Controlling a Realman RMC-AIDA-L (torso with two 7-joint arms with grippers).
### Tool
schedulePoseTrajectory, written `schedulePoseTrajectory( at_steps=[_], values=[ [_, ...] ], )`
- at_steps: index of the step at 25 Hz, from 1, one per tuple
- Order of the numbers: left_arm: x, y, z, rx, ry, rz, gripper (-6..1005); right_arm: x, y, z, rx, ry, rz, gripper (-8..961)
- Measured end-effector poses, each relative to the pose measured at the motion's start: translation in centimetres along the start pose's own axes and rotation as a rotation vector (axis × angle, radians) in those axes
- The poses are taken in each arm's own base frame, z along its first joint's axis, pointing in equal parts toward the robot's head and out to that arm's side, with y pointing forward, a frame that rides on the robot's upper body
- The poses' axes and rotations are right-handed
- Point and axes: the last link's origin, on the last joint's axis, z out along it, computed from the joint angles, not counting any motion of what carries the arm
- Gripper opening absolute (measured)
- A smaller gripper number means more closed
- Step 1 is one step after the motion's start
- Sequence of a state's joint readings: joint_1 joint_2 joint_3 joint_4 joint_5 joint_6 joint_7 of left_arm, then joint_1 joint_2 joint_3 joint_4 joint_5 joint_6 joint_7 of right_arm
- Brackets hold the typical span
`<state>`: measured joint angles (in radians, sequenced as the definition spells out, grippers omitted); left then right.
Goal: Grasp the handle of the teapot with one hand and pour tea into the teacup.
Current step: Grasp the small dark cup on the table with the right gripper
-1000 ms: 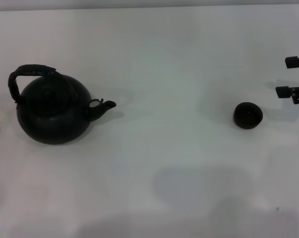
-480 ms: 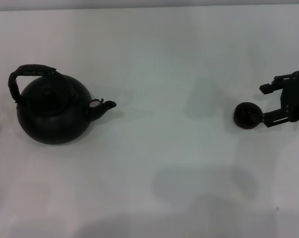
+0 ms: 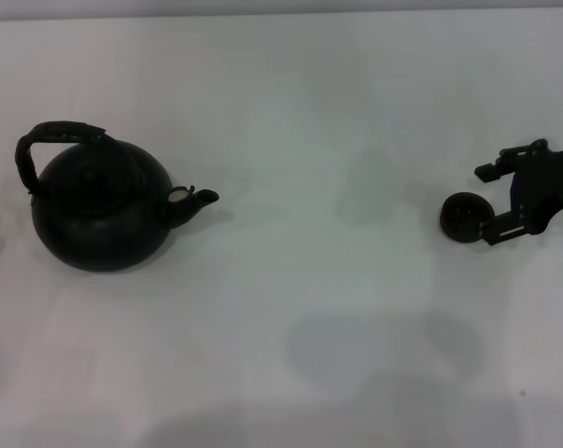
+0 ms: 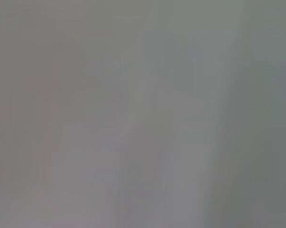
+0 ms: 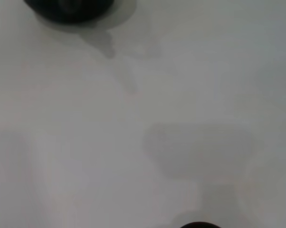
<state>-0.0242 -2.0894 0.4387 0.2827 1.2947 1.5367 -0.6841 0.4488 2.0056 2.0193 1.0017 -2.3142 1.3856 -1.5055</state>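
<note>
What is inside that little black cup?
The teacup looks dark inside, so any contents cannot be made out. The right gripper stands open around its right side, covering part of the rim.

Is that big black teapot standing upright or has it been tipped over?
Upright. The teapot sits flat on the table, handle arching over it, spout pointing sideways toward the teacup.

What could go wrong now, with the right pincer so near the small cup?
1. The right pincer is open, one finger already close against the teacup. The cup is light, so a slightly wrong approach may push or tip it.
2. The teapot stands far off at the robot's left, its handle ungrasped. If the cup shifts, the later pour from the spout may miss it.
</note>
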Motion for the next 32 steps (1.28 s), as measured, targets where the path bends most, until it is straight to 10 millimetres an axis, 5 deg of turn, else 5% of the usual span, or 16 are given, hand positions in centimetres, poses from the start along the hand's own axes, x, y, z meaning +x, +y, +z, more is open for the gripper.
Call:
schedulePoseTrajectory(
  at_steps=[32],
  values=[
    [0.4,0.2,0.5,-0.024,0.022,0.003,799,-0.3,1.0,1.6,-0.042,0.04,-0.032,865]
  ],
)
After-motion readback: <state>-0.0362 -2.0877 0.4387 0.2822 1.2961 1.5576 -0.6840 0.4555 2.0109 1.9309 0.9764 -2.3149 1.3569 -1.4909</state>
